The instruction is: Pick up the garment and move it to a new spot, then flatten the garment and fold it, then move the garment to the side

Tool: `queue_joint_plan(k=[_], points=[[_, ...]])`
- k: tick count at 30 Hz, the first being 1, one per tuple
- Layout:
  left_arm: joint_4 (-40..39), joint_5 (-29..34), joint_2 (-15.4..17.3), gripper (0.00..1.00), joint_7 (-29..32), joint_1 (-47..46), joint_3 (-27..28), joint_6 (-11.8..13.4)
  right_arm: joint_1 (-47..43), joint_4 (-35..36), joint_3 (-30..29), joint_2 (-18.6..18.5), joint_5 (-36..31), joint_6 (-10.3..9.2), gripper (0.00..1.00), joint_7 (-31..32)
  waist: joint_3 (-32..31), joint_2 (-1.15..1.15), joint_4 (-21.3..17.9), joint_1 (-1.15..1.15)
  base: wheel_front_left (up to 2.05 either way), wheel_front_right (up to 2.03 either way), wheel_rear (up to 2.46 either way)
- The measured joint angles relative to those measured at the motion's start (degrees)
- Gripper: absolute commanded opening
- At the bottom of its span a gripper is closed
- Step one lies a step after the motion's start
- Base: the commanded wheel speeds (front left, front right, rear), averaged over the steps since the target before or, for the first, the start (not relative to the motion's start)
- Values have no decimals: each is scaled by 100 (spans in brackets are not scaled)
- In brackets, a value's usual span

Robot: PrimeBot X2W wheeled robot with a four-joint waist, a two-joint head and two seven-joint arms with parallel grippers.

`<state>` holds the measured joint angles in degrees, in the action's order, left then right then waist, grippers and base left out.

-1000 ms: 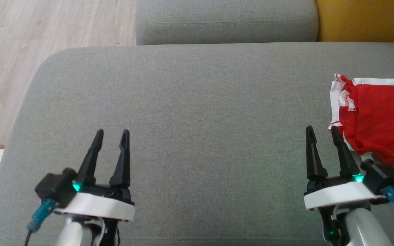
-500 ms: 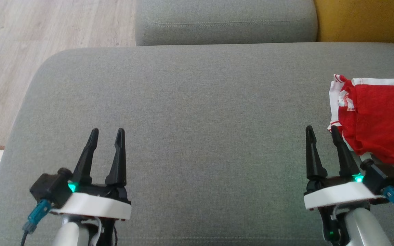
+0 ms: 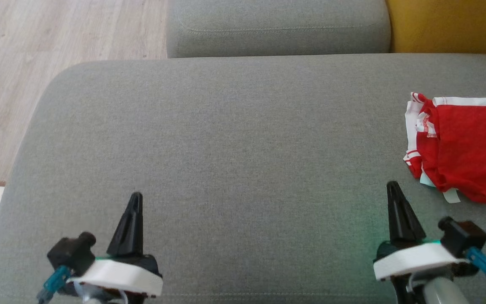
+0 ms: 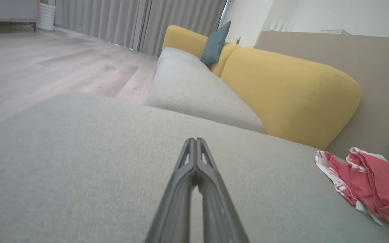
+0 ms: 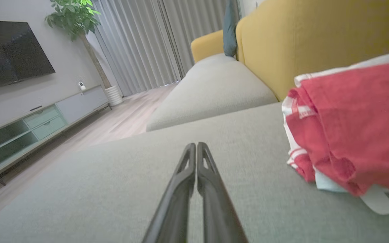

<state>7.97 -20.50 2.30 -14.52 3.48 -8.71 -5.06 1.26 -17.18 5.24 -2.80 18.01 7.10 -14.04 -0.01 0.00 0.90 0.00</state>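
The left gripper (image 3: 135,200) and right gripper (image 3: 393,188) drew back toward six o'clock, fingers now pressed together, empty. The red-and-white cloth garment (image 3: 462,147) lies at three o'clock on the grey sofa cushion (image 3: 243,139), apparently set aside.

You have a grey sofa seat (image 5: 113,189) under the fingers (image 5: 214,202), a second grey cushion (image 5: 211,84) beyond their tips, a yellow backrest (image 5: 316,40) to their right, and a television (image 5: 8,54), plant (image 5: 73,17) and wooden floor (image 5: 123,121) to their left.
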Motion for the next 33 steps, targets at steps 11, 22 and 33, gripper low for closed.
queue_joint_plan(k=[11,22,33], points=[[73,-669,4,0,142,32,23,-3,-57,-8,-33,0,697,0,0,152,2,0,-8,0,0,0,0],[137,-1269,13,0,291,-34,79,-5,-56,-4,-98,-2,1323,0,0,279,3,0,-16,0,0,0,0],[196,-1984,21,0,470,-83,209,-15,-49,2,-203,-9,2060,0,0,450,5,0,-24,0,0,0,0]])
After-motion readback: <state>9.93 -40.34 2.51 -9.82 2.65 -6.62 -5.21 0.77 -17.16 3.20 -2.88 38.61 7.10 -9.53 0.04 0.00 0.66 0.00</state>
